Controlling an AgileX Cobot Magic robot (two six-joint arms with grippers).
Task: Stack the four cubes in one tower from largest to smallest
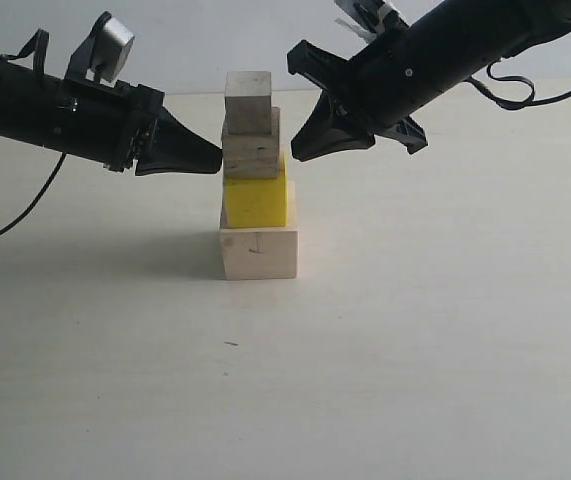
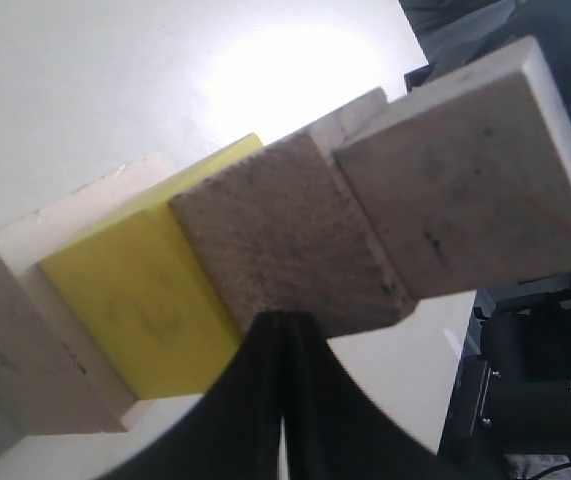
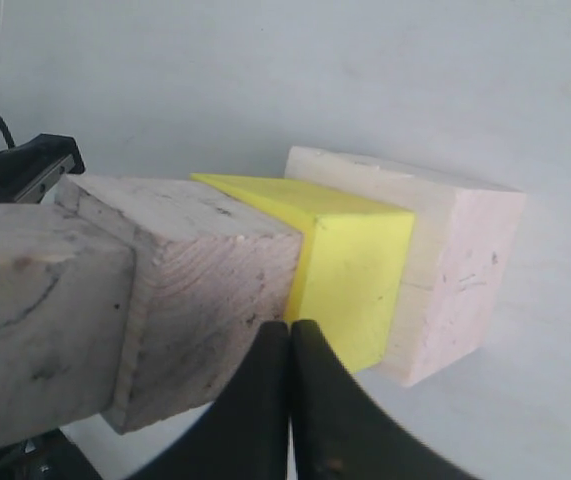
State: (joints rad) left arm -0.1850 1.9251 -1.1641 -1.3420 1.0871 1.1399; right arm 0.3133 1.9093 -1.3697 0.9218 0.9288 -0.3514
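Pale tabletop (image 1: 435, 360), four-cube tower (image 1: 257, 200), left tool (image 1: 215, 157) closed empty at plywood cube (image 1: 251, 150), right tool (image 1: 300, 152) closed beside tower

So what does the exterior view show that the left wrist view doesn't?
Only the exterior view: the whole tower standing upright on the table, with the right gripper shut, beside its upper part. Only the left wrist view: a close look at the cubes' faces, with dark marks on the smallest pale wood cube and rough grain on the plywood cube. Both: all four cubes, including the yellow cube and the largest pale wood cube, and the shut left gripper pointing at the plywood cube.
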